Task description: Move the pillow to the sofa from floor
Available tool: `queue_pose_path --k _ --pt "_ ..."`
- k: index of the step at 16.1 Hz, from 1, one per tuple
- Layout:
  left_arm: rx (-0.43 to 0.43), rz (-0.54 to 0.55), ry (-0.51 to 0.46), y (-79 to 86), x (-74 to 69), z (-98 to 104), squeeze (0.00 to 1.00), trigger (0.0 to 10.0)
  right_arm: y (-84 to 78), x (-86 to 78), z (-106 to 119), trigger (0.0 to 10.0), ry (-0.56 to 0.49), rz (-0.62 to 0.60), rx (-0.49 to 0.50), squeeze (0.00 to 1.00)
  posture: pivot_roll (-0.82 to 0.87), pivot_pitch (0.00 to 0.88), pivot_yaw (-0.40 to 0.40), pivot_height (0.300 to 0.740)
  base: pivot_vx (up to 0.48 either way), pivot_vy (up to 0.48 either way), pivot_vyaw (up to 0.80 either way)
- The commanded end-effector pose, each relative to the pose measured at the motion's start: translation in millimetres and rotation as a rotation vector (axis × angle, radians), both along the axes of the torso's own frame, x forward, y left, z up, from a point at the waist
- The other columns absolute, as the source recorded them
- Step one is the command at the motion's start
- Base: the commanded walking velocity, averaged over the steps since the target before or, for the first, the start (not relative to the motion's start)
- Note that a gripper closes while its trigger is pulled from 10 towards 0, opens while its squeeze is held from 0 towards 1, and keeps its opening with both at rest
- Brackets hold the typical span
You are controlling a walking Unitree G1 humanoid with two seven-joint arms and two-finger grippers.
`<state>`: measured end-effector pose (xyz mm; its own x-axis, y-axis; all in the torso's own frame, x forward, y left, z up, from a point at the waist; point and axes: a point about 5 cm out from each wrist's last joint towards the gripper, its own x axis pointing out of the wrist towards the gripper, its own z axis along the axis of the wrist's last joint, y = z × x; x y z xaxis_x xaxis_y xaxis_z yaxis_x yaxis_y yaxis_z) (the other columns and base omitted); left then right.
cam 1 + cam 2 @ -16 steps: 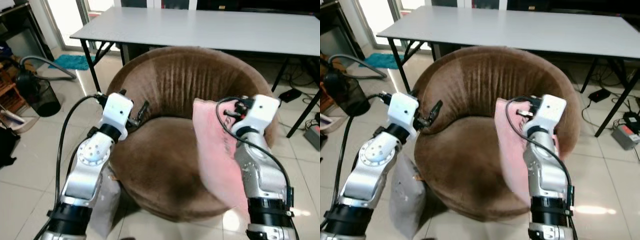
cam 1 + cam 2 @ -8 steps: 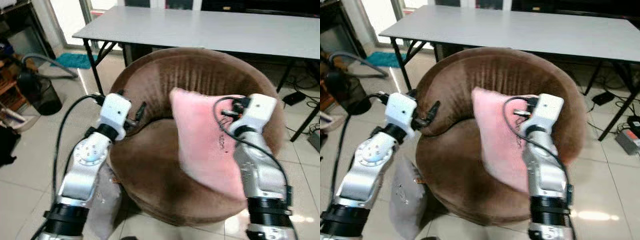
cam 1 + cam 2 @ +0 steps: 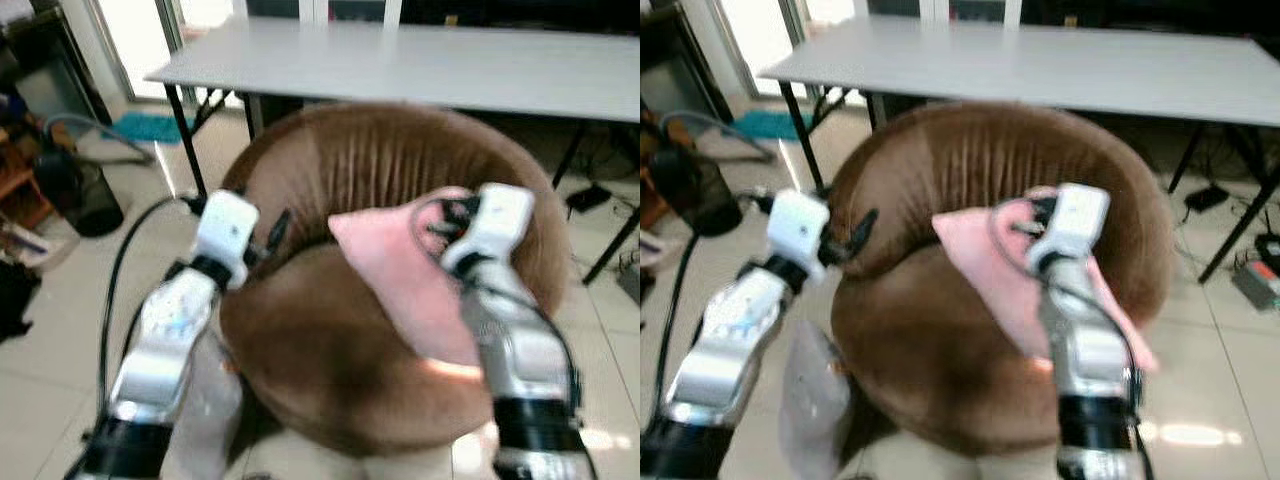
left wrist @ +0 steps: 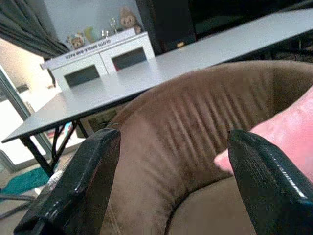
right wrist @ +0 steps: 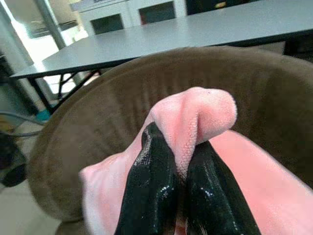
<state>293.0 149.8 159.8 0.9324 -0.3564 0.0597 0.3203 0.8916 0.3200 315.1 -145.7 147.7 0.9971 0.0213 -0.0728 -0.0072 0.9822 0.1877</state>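
Observation:
A pink pillow [image 3: 400,270] hangs over the seat of the round brown sofa chair [image 3: 330,170], one corner pointing toward the chair's left side. My right gripper [image 5: 176,161] is shut on a pinched fold of the pillow [image 5: 195,117], held in front of the backrest. My left gripper [image 4: 171,166] is open, its fingers [image 4: 78,181] wide apart beside the chair's left arm, with nothing between them. The pink pillow's corner [image 4: 283,142] shows past the left fingers.
A grey pillow [image 3: 815,395] lies on the tiled floor against the chair's left side. A long grey table [image 3: 420,65] stands behind the chair. A black bin [image 3: 80,190] and a hose are at the far left; cables lie at the right.
The right arm has swung the pink pillow left and up over the seat, from hanging at the chair's right side. The left gripper has stayed beside the chair's left arm.

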Motion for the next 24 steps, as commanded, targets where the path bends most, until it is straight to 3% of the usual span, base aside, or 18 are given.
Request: queue_pose_path --k 1,5,9,10,12,13,14,19,20,23,24 --pt "-0.002 -0.024 -0.012 -4.1 -2.2 4.7 0.00 10.0 -7.6 0.7 14.4 10.0 -0.053 -0.020 -0.010 0.00 0.01 0.062 0.029 0.740 0.277 0.000 0.00" --pt "0.020 -0.122 0.053 -7.4 -16.4 -2.5 0.00 10.0 -9.3 3.7 0.1 10.0 0.000 -0.040 -0.036 0.00 0.02 0.115 0.050 0.740 0.000 0.000 0.00" --pt "0.077 -0.254 0.133 -9.8 -37.4 -6.1 0.00 10.0 -19.8 43.1 -10.2 10.0 0.041 -0.080 -0.055 0.00 0.07 0.177 0.059 0.740 0.000 0.000 0.00" --pt "0.083 -0.262 0.146 -9.7 -38.6 -7.1 0.00 10.0 -20.1 46.8 -10.4 10.0 0.046 -0.079 -0.067 0.00 0.07 0.177 0.059 0.740 0.000 0.000 0.00" --pt "0.137 -0.311 0.209 -9.2 -43.2 -16.7 0.00 10.0 -30.0 72.8 5.1 10.0 0.011 -0.128 -0.167 0.00 0.10 0.186 0.049 0.740 0.000 0.000 0.00" --pt "0.151 -0.319 0.227 -12.7 -41.9 -24.5 0.00 10.0 -34.8 82.3 19.8 10.0 -0.028 -0.149 -0.155 0.64 0.11 0.185 0.040 0.740 0.000 0.000 0.00" --pt "0.157 -0.310 0.242 -18.0 -37.5 -34.5 0.00 10.0 -33.7 88.8 32.4 10.0 -0.062 -0.116 -0.117 1.00 0.12 0.185 0.034 0.740 0.000 0.000 0.00" --pt "0.155 -0.293 0.269 -52.7 -25.6 -61.5 0.00 10.0 -28.8 98.7 61.8 10.0 -0.165 -0.039 -0.092 1.00 0.12 0.175 0.024 0.740 0.000 0.000 0.00" --pt "0.151 -0.264 0.260 -58.7 -20.2 -67.2 0.00 10.0 -30.6 99.2 63.0 10.0 -0.167 -0.040 -0.098 0.00 0.11 0.167 0.021 0.740 0.000 0.000 0.00" --pt "0.067 0.004 0.244 -61.3 -5.5 -80.3 0.00 10.0 -20.8 91.8 41.7 10.0 -0.154 0.037 -0.057 0.00 0.08 0.122 -0.002 0.740 0.000 0.000 0.00" --pt "0.038 0.057 0.217 -36.3 -11.7 -73.3 0.00 10.0 -12.7 82.5 23.5 10.0 -0.142 0.090 -0.051 0.00 0.06 0.112 -0.007 0.740 0.000 0.000 0.00"
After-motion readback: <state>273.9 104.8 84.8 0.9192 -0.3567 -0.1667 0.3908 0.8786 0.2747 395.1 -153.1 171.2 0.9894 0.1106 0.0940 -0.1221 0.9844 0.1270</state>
